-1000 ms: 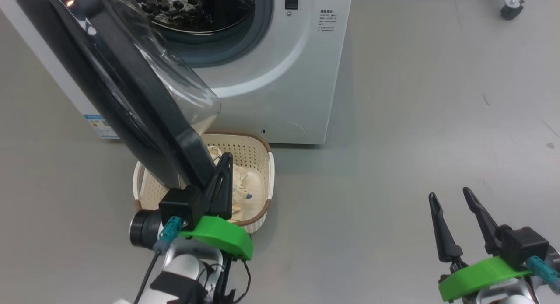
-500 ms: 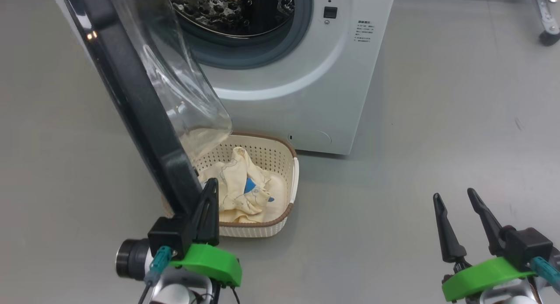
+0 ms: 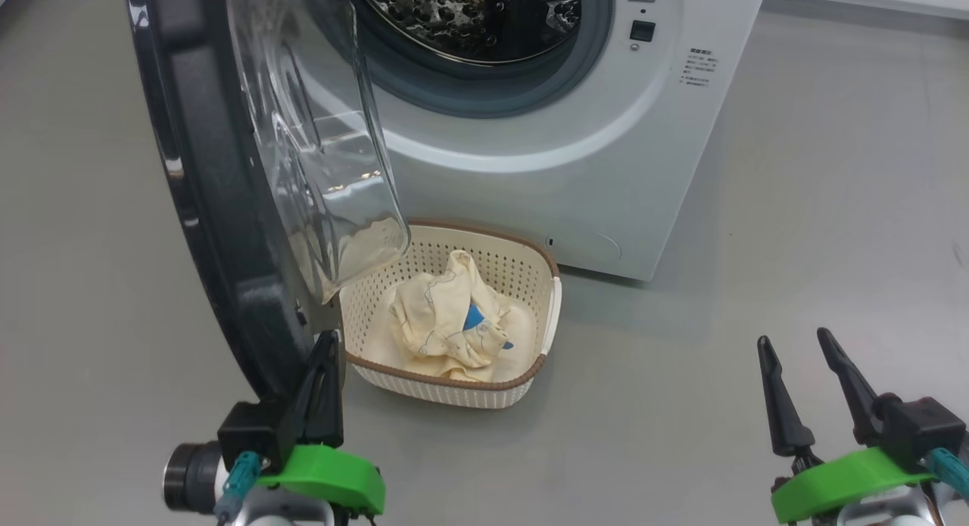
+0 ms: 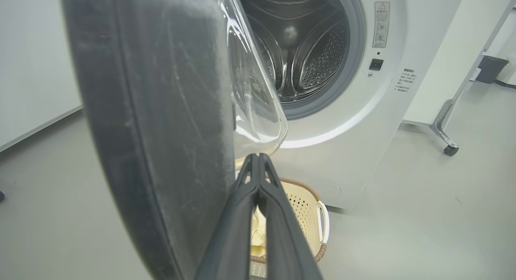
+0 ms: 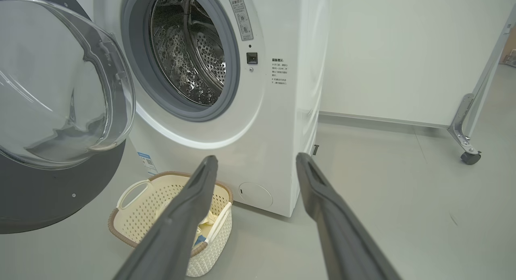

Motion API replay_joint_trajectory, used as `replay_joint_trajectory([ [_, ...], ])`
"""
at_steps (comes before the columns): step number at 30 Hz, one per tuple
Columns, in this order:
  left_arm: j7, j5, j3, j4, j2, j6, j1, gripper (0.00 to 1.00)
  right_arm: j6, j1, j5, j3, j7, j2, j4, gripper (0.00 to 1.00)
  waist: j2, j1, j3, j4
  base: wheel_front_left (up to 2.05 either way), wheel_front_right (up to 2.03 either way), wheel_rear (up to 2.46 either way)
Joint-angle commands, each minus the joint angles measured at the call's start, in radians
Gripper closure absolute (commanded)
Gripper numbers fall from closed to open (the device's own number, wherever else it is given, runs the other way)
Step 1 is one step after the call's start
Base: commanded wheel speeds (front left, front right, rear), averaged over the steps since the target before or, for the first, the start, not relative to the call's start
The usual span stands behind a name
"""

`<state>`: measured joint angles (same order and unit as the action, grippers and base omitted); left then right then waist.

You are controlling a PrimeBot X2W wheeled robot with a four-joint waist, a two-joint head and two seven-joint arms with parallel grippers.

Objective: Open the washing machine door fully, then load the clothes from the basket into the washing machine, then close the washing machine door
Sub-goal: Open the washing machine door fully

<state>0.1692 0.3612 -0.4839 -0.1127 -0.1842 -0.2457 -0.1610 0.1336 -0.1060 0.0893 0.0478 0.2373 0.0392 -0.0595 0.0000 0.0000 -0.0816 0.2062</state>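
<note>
Now the left gripper (image 3: pixel 330 338) has its two dark fingers pressed tight together, with nothing between them. Its tip sits right by the bottom of the washing machine door (image 3: pixel 204 208), next to the black rim. I cannot tell if it touches. The door stands open, out to the left of the washing machine (image 3: pixel 530 170), and its clear glass bowl bulges out over the far left corner of the basket (image 3: pixel 454 393). The basket sits on the floor (image 3: pixel 719 284), just ahead and to the right of the left gripper, close to the front of the machine. The clothes (image 3: pixel 443 314) lie in a heap inside it, pale yellow with a bit of blue. The right gripper (image 3: pixel 793 338) has its fingers spread apart and holds nothing. It hangs well off to the right of the basket. Farther ahead of both grippers, the shiny drum (image 3: pixel 454 11) shows through the round hole.
</note>
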Motion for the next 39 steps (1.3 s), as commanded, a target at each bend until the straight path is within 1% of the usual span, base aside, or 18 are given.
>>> replay_joint_trajectory([
  [1, 0.016, -0.003, 0.055, 0.034, -0.029, -0.065, -0.022, 1.00, -0.003, 0.018, 0.001, -0.015, -0.003, 0.011, 0.037, 0.00, 0.0000, 0.0000, -0.004, 0.017, 0.00, 0.00, 0.00],
  [16, 0.059, 0.030, 0.143, 0.017, -0.049, -0.115, 0.005, 1.00, -0.003, 0.029, 0.000, -0.010, -0.008, 0.011, 0.042, 0.00, 0.0000, 0.0000, -0.025, 0.068, 0.00, 0.00, 0.00],
  [30, 0.080, 0.062, 0.243, -0.007, -0.078, -0.146, 0.000, 1.00, -0.003, 0.038, 0.003, -0.016, -0.013, 0.011, 0.047, 0.00, 0.0000, 0.0000, -0.044, 0.066, 0.00, 0.00, 0.00],
  [33, 0.082, 0.066, 0.271, -0.030, -0.092, -0.154, -0.010, 1.00, -0.003, 0.039, 0.005, -0.015, -0.016, 0.011, 0.047, 0.00, 0.0000, 0.0000, -0.050, 0.064, 0.00, 0.00, 0.00],
  [39, 0.086, 0.087, 0.325, -0.087, -0.118, -0.150, -0.040, 1.00, -0.003, 0.044, 0.005, -0.015, -0.017, 0.011, 0.046, 0.00, 0.0000, 0.0000, -0.060, 0.061, 0.00, 0.00, 0.00],
])
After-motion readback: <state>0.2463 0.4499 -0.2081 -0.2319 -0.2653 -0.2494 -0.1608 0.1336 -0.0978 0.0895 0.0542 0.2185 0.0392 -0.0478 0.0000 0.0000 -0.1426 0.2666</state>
